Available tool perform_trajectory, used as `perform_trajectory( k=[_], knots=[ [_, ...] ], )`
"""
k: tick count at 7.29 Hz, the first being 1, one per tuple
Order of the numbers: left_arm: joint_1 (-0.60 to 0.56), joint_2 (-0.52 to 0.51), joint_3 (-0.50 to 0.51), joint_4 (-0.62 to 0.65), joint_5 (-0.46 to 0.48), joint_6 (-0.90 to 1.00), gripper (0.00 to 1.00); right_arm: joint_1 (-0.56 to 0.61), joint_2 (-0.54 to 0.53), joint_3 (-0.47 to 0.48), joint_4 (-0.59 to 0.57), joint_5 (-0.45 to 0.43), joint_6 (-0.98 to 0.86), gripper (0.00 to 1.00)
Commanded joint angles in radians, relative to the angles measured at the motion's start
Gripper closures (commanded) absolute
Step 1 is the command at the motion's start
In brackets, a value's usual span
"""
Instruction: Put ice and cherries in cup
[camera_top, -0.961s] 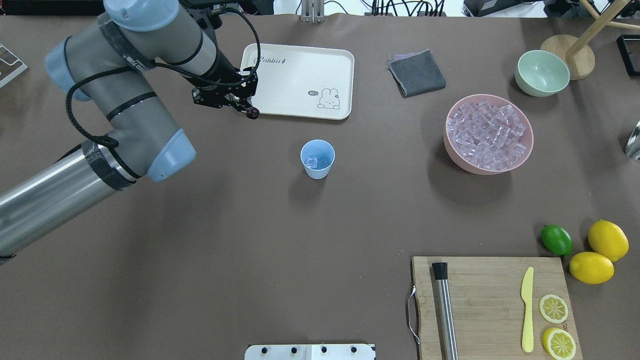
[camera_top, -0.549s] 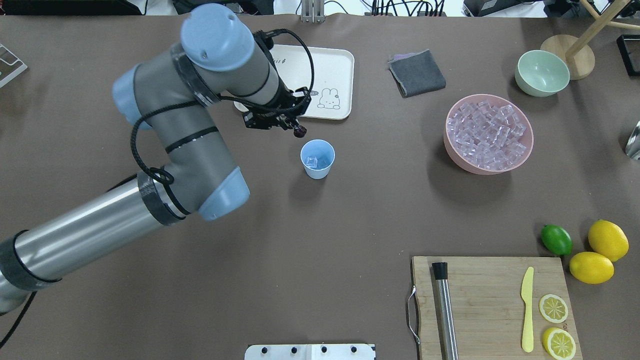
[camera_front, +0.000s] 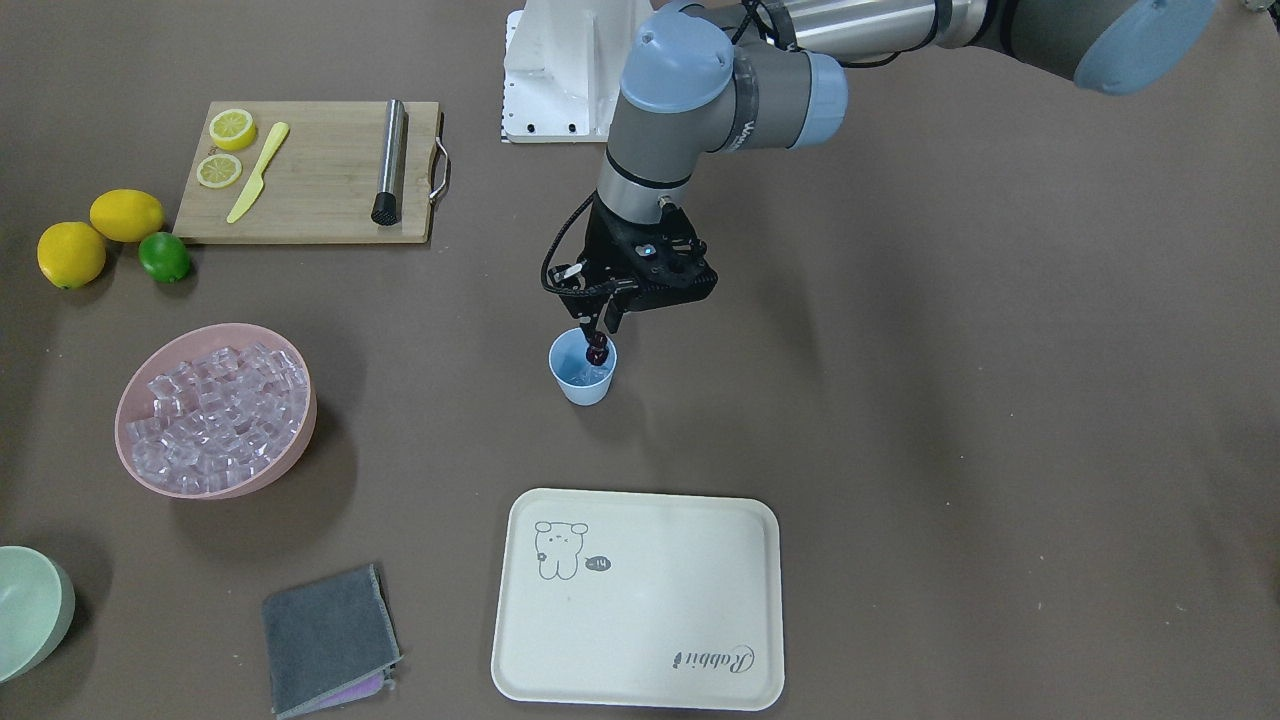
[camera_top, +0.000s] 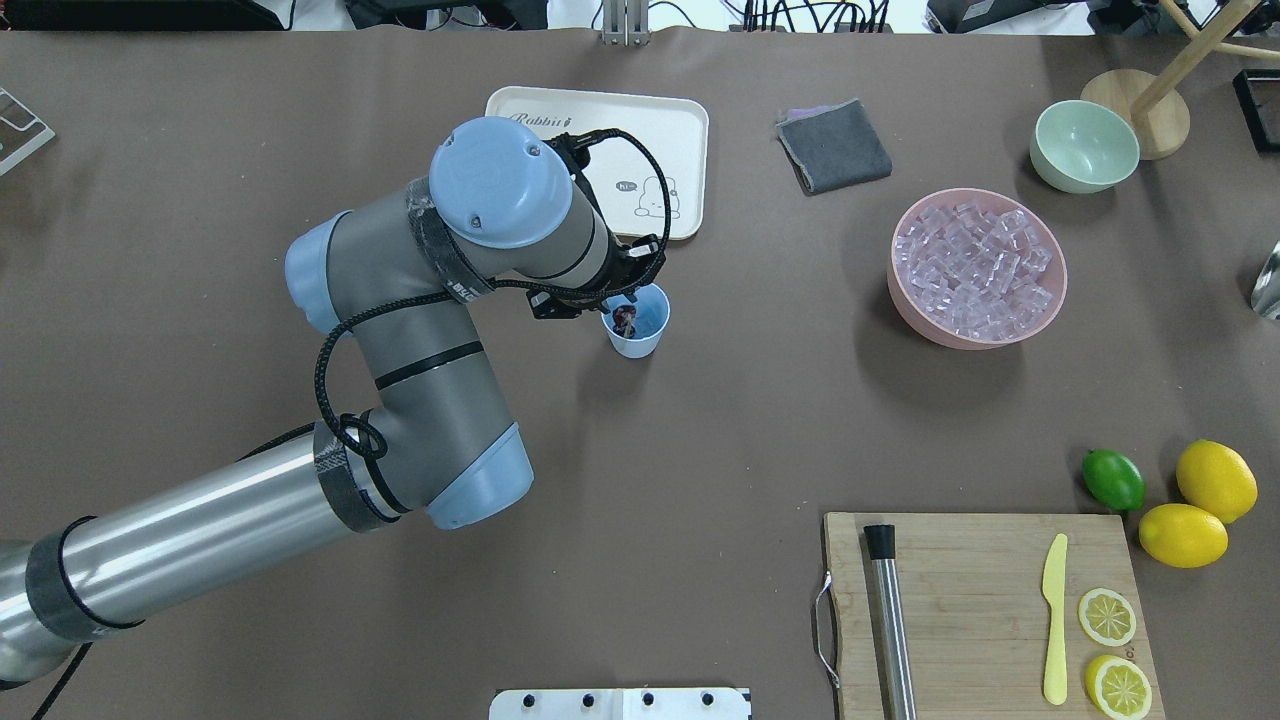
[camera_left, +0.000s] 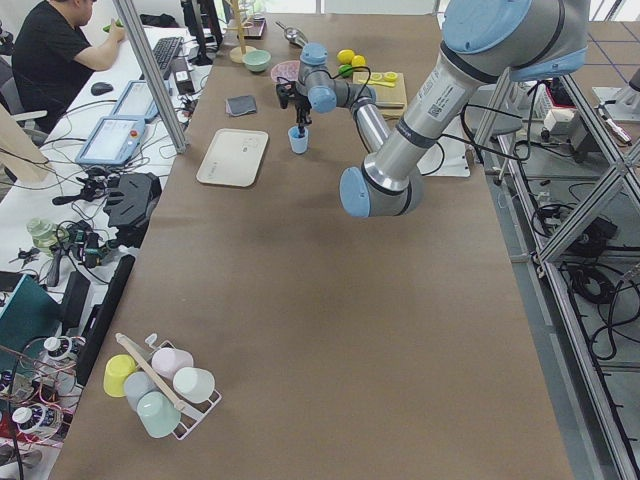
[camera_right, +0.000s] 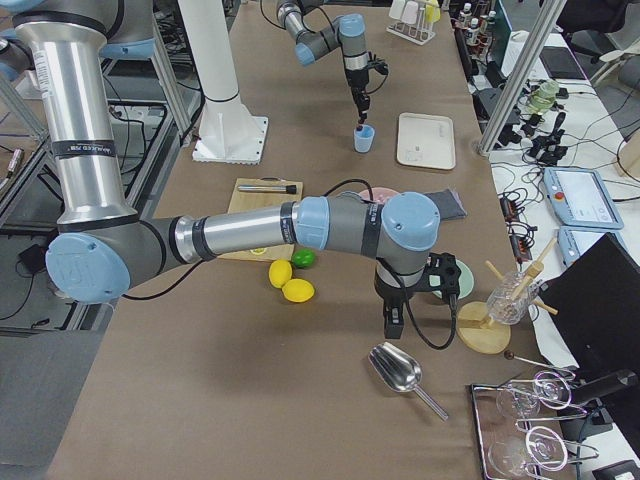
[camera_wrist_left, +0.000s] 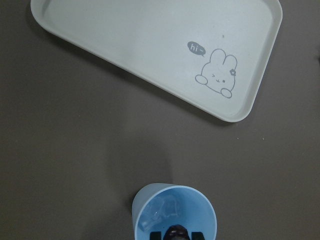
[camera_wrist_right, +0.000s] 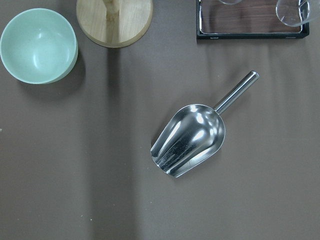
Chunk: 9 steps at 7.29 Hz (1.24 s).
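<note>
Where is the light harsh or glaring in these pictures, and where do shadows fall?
Right wrist view: bright glare streaks on the metal scoop, a soft sheen inside the pale green bowl, a dark shadow band down the table. Overhead view: the pink bowl throws a soft-edged shadow. Left wrist view: the cherries sit dim at the bottom edge.

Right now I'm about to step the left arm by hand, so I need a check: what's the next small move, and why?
Probably open the left jaws and let go. They pinch the cherries right over the mouth of the cup, which already holds ice, so the fruit should drop straight in.
</note>
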Motion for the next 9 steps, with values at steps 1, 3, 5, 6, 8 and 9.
perform_trajectory(
  k=[1,3,5,6,8,9],
  knots=[
    [0.001,0.006,-0.007,0.001,0.002,-0.003,0.03,0.0,-0.003,0.0,0.0,-0.002,0.0,0.01],
    [-0.024,0.097,-0.081,0.001,-0.007,0.02,0.03,0.0,-0.003,0.003,0.0,0.0,-0.002,0.01],
    [-0.239,0.259,-0.137,0.003,-0.259,0.244,0.03,0.0,-0.006,0.01,0.0,-0.002,-0.003,0.01],
    [-0.363,0.319,-0.137,0.004,-0.35,0.388,0.02,0.0,-0.009,0.015,0.0,-0.002,-0.003,0.01],
    [-0.586,0.508,-0.131,-0.003,-0.505,0.747,0.03,0.0,-0.009,0.015,0.0,-0.008,-0.006,0.01],
    [-0.688,0.65,-0.173,-0.008,-0.598,0.916,0.02,0.0,-0.013,0.015,0.0,-0.007,-0.006,0.01]
  ],
)
